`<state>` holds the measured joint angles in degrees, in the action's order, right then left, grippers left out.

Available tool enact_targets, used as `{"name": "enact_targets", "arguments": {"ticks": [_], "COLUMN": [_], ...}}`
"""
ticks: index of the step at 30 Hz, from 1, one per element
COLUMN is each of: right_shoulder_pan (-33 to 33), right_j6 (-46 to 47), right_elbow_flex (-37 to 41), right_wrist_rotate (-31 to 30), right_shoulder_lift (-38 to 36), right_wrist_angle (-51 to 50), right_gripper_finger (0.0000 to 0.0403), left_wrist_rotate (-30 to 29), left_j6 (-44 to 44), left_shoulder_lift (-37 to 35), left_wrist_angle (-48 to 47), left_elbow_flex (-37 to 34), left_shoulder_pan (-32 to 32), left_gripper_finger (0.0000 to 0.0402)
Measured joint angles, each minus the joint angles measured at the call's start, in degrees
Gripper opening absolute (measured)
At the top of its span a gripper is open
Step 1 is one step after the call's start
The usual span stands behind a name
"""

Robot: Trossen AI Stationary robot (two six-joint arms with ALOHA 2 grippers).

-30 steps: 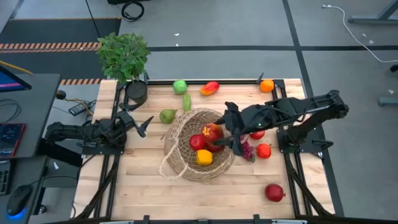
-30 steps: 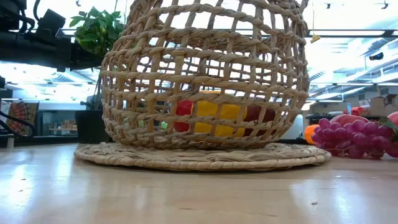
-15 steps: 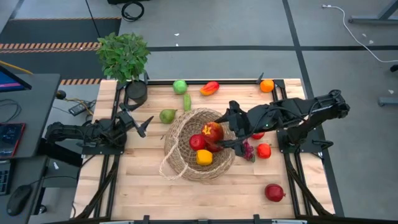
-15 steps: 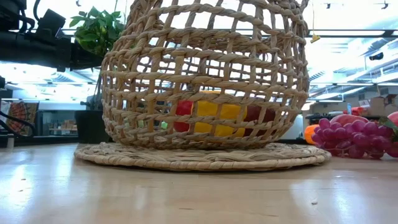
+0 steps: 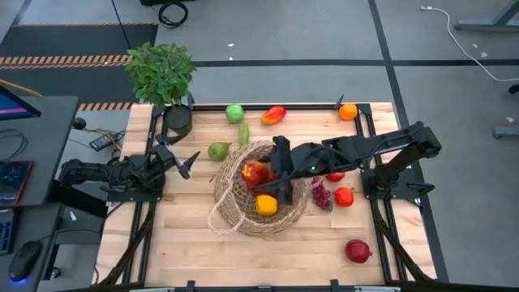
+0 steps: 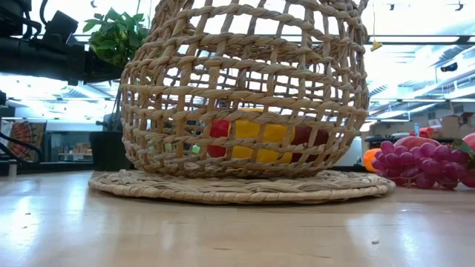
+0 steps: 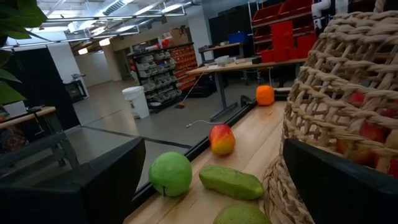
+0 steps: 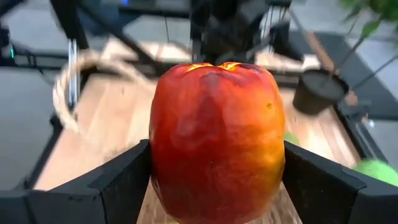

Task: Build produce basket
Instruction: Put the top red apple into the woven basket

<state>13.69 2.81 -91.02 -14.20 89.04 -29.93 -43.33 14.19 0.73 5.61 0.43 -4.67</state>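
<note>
right gripper (image 5: 272, 174) pinching a red apple (image 8: 216, 134) over the basket (image 5: 235, 212) | left gripper (image 5: 185, 163) spread wide, waiting by the left edge | risk: dropping too early, apple might be bouncing out onto the table

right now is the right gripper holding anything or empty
Holding. The right gripper is shut on a red-orange fruit, which fills the gap between its dark fingers in the right wrist view, above the basket.
</note>
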Motion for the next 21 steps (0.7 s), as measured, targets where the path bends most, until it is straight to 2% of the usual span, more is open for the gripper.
{"name": "enact_targets", "arguments": {"ticks": [4,9,16,21], "right_shoulder_pan": [-0.4,-1.2,-2.4,-3.9], "right_j6": [-0.3,-0.5,22.8,39.9], "right_elbow_flex": [0.0,0.0,0.0,0.0], "right_wrist_rotate": [-2.6,-2.7,-4.5,-1.9], "right_shoulder_lift": [0.0,-0.2,-0.2,-0.2], "right_wrist_angle": [8.2,16.6,21.5,21.7], "right_gripper_finger": [0.0333,0.0333,0.0333,0.0334], "left_wrist_rotate": [0.0,0.0,0.0,0.0], "left_j6": [0.0,0.0,0.0,0.0], "left_shoulder_lift": [0.0,0.0,0.0,0.0], "left_wrist_angle": [0.0,0.0,0.0,0.1], "left_elbow_flex": [0.0,0.0,0.0,0.0], "left_shoulder_pan": [0.0,0.0,0.0,0.0], "left_gripper_finger": [0.0388,0.0388,0.0388,0.0388]}}
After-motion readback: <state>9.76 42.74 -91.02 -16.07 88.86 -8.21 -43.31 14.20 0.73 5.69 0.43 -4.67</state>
